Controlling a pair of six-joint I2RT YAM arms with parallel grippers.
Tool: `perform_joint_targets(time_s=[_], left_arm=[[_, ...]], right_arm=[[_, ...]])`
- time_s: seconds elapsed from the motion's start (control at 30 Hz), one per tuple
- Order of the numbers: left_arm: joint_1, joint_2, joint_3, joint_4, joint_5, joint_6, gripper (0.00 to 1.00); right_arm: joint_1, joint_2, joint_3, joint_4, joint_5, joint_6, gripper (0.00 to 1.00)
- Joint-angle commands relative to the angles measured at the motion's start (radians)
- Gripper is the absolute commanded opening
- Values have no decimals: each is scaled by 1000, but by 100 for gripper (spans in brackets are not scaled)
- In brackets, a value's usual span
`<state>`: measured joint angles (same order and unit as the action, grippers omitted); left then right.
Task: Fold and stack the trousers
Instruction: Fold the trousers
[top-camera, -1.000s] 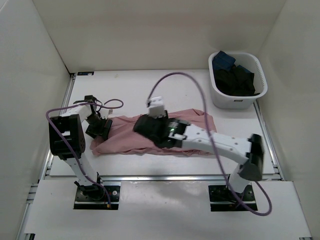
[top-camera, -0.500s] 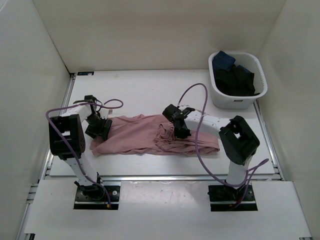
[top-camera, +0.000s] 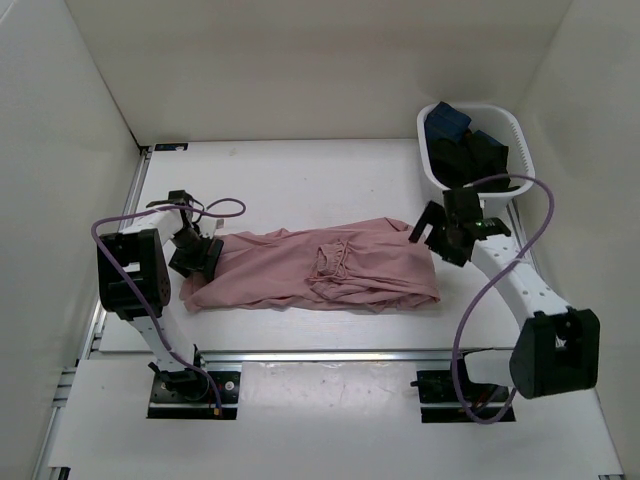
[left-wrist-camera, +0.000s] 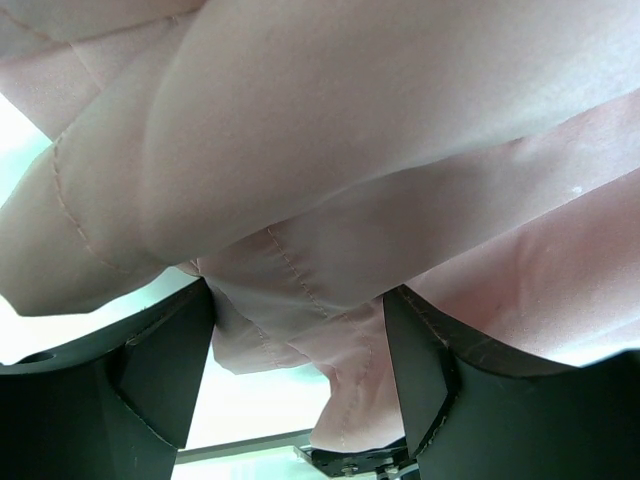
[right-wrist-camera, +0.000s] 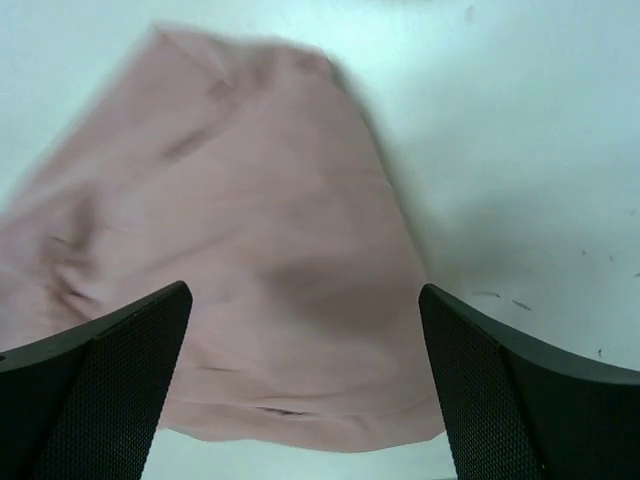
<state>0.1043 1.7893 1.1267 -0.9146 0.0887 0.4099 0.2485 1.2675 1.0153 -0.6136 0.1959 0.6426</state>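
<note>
Looking down from the top camera, I see the trousers (top-camera: 320, 268) lying flat on the table (top-camera: 300, 180) with their long axis running left to right, between my two arms. The left tool (top-camera: 197, 258) sits on their left end, and the right tool (top-camera: 430, 232) hangs just off their far right corner, so each arm is the nearer one for its own end. At the back right stands a white basket (top-camera: 462, 202) holding dark black and blue clothes (top-camera: 475, 155), well apart from the pink cloth. On the left wrist camera, the fingers (left-wrist-camera: 150, 370) are open with a bunched fold of pink fabric in view, so I judge it not clamped. On the right wrist camera, the jaws stand wide apart with nothing between them, and the trousers' end lies below and slightly to the left, bare table to the right.
</note>
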Motion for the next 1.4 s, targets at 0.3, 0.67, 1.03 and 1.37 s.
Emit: perform_joint_targets(time_s=[0.3,0.67,1.03,1.37], left_arm=[[3,-51,24,-10,-4,-13,78],[3,-96,160,-104,107,-46,87],[-228,-67,240,-185,82,-69,95],[-409,111,162,-164,302,-36,87]], right_arm=[[-178,147,-348,353,-464,-123,96],[-311,58,-187,50,-420,-233,0],[88,201,589,-636,176,-341,0],[751,700,1040,-861,359,-74,0]])
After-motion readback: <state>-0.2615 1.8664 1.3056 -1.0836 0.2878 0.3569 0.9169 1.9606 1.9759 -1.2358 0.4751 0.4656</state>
